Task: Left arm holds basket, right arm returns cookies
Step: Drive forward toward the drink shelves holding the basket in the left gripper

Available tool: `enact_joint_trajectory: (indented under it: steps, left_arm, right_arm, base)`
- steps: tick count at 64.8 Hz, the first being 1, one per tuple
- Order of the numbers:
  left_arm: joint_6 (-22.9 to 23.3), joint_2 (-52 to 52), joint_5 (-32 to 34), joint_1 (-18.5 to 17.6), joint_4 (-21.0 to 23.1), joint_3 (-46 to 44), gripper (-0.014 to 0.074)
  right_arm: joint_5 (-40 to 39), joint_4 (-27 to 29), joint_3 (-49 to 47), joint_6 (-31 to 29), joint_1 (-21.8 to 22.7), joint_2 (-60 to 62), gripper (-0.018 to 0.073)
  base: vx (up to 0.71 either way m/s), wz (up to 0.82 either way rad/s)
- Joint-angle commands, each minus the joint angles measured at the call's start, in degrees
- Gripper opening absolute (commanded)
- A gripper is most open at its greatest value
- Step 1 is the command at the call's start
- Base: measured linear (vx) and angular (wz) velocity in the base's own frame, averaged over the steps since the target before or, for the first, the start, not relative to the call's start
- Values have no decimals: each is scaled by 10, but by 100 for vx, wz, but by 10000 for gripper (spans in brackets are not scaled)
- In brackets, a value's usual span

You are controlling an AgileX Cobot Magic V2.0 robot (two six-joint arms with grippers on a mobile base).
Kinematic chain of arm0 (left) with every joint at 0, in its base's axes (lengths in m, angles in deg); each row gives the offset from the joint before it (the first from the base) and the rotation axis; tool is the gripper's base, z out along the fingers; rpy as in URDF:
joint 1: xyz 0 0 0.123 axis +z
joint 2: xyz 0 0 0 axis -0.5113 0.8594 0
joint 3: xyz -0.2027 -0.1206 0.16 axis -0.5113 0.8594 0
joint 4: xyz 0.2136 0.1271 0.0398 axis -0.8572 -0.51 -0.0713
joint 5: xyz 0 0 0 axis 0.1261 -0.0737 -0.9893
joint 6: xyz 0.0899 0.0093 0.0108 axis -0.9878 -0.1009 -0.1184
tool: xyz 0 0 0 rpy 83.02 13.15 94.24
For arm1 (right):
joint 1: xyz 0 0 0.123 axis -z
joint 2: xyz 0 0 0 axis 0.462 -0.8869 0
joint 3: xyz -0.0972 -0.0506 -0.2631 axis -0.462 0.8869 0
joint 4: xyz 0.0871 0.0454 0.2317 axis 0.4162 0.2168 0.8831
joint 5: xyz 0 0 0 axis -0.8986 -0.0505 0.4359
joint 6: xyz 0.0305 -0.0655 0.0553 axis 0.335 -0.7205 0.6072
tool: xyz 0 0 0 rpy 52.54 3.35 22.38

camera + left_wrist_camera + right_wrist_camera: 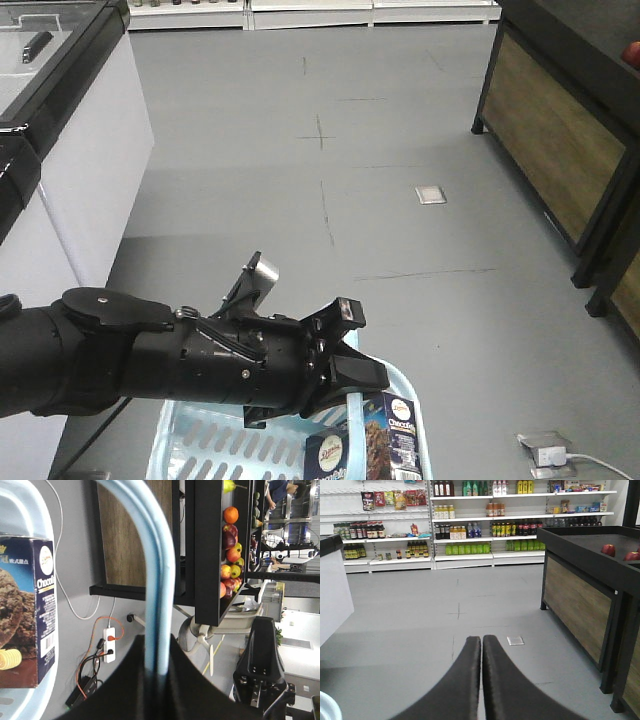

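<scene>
My glossy black left arm reaches in from the lower left, and its left gripper [352, 347] is shut on the pale blue handle [160, 580] of the light blue basket [412, 400]. In the left wrist view the left gripper [159, 639] clamps the handle from both sides. The cookies [392, 432], a dark carton with a chocolate cookie picture, lie inside the basket; the left wrist view shows the cookies [25, 610] by the basket rim [31, 500]. My right gripper [481, 640] is shut on nothing, hanging over bare floor. The front view does not show the right arm.
A second dark box [335, 455] lies in the basket beside the cookies. A black and wood fruit stand [580, 595] stands on the right, a white counter [90, 170] on the left, and stocked shelves [470, 525] line the back. A power strip [545, 450] lies on the floor.
</scene>
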Motion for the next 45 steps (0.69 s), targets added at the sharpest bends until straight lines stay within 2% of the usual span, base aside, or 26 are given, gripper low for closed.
enact_joint_trajectory:
  steps: [1,45]
  left_arm:
    - [1,-27,-26,-1,32,-16,-8]
    - [1,-27,-27,-1,32,-16,-8]
  right_arm:
    - [-44,-2,0,1,0,6,-8]
    - [-44,-2,0,1,0,6,-8]
  base:
    - [27,1]
    - [29,-2]
